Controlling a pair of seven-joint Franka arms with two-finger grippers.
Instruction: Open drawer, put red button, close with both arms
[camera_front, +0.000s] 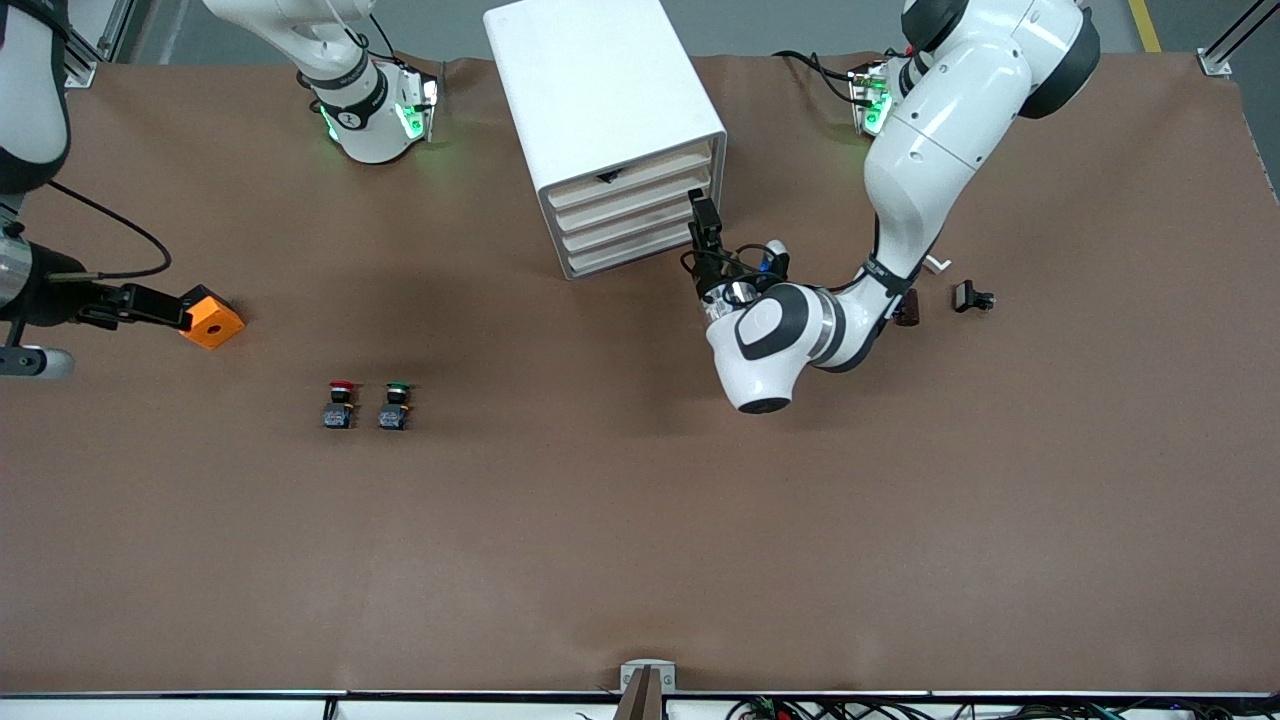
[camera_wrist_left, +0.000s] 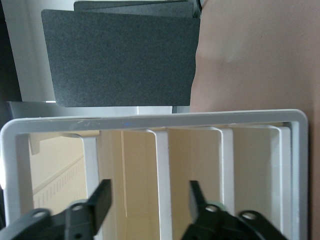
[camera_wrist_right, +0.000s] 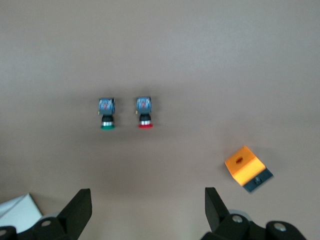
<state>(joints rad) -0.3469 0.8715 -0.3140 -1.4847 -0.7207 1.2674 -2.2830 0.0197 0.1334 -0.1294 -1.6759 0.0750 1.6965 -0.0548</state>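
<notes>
The white cabinet (camera_front: 600, 90) stands at the table's edge nearest the robot bases, all four drawers shut. The drawer (camera_front: 625, 203) is second from top. My left gripper (camera_front: 703, 225) is open just in front of the drawer fronts, at the end toward the left arm. In the left wrist view the gripper (camera_wrist_left: 150, 197) straddles a middle drawer front of the cabinet (camera_wrist_left: 150, 121). The red button (camera_front: 341, 403) stands on the table beside the green one (camera_front: 396, 403). My right gripper (camera_wrist_right: 147, 200) is open and empty, high over the table, with the red button (camera_wrist_right: 144, 115) far below.
An orange block (camera_front: 212, 320) lies toward the right arm's end of the table; it also shows in the right wrist view (camera_wrist_right: 245, 165). Two small dark parts (camera_front: 972, 296) lie toward the left arm's end. The green button (camera_wrist_right: 106, 116) stands beside the red one.
</notes>
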